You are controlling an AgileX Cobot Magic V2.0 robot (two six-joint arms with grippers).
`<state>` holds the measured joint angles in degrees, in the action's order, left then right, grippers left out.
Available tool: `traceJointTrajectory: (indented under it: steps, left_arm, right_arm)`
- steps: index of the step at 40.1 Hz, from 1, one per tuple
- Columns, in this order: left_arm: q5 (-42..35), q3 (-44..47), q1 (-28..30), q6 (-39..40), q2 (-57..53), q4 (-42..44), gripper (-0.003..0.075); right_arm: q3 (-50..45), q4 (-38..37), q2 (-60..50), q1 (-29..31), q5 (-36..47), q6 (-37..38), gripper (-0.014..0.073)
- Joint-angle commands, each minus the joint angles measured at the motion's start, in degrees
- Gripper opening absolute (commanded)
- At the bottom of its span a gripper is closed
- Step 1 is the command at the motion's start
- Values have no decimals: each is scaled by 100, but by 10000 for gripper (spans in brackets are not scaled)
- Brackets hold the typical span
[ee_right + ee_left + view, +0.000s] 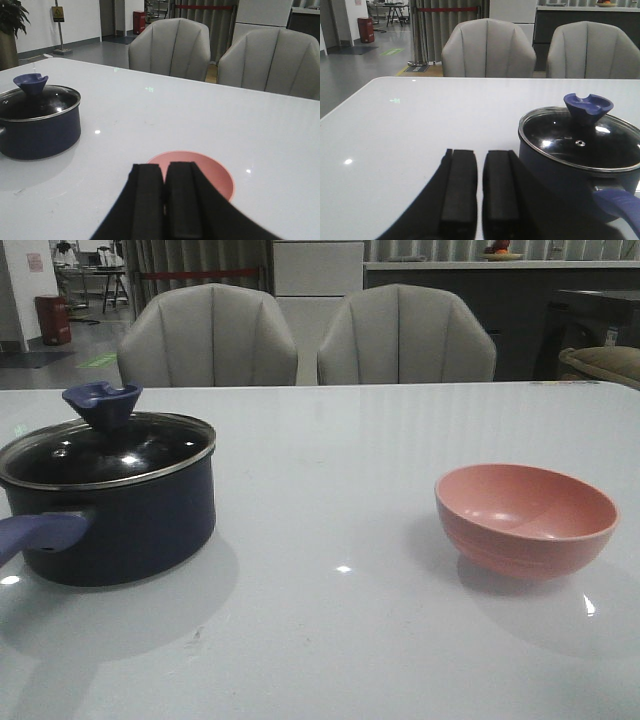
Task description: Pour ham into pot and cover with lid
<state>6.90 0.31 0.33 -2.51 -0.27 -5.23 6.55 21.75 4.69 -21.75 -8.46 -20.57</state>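
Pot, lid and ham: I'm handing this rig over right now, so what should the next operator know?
Left gripper: shut, empty, beside the pot.
Right gripper: shut, empty, near the pink bowl.
Lid sits on the pot, at the table's left.
No ham slices are visible in the bowl; the pot's contents cannot be seen through the dark lid.
Done: the pot is covered. Left: confirm the ham is inside.

Each tool (480, 200) (165, 205) has two flat, matte-black rectangular fingers.
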Motion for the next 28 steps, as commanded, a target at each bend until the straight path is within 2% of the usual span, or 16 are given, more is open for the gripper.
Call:
traceJointTrajectory:
  steps: [1,15,19,28]
  left_arm:
    - [-460,120,-27,70,-112,-4,133]
    - [-460,120,-27,70,-112,-4,134]
    - [-460,120,-27,70,-112,-4,133]
    - [-460,120,-27,70,-112,-4,134]
  right_arm:
    - [164,46,47,19,443,-64,147]
    - [153,-7,47,32,443,-79,147]
    - [96,-742,28,171,467,12,147]
    - [47,-2175,-49,1113,483,1291,147]
